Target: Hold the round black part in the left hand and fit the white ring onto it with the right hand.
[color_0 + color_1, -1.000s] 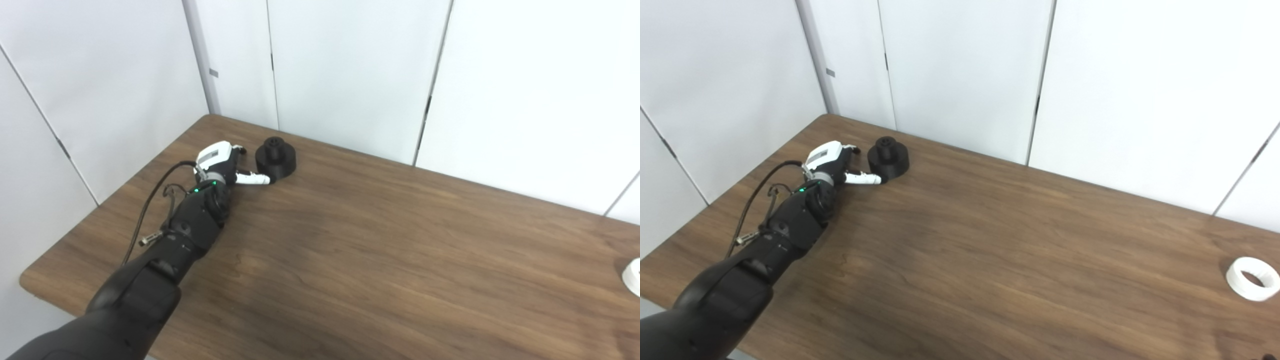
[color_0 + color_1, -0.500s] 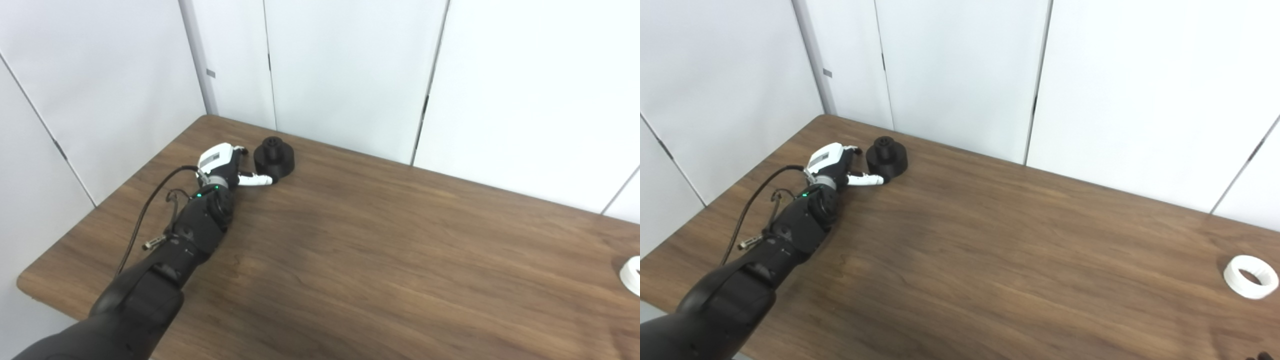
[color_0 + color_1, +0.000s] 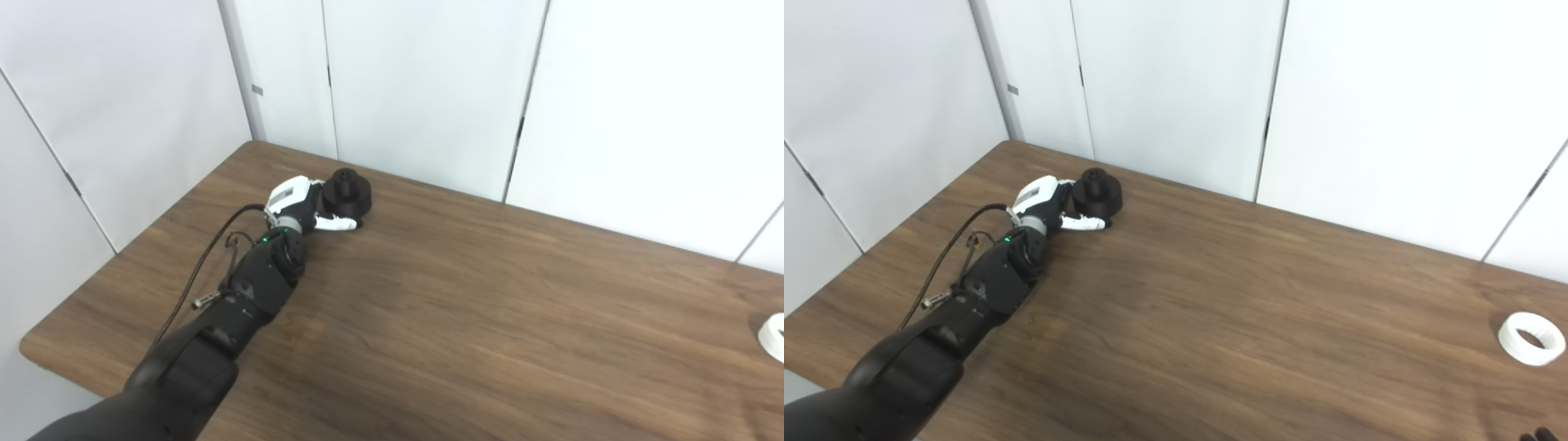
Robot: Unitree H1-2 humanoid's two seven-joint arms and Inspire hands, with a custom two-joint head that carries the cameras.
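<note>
The round black part [image 3: 348, 194] stands near the table's far left corner, a stepped disc with a small hub on top. My left hand [image 3: 301, 201], white-backed with black fingers, is up against its left side, and the white thumb lies under its front edge; the hand is still open around it. The white ring [image 3: 1532, 338] lies flat at the far right of the table and is cut by the frame edge in the left eye view. Only dark fingertips [image 3: 1538, 435] of my right hand show at the bottom right corner, well below the ring.
The brown wooden table [image 3: 465, 318] ends in a rounded corner at the near left. White wall panels [image 3: 422, 86] stand right behind its far edge, close to the black part. A black cable [image 3: 202, 275] loops beside my left forearm.
My left hand has moved right and pushed up against the black part, which has shifted slightly right with it. The ring has not moved.
</note>
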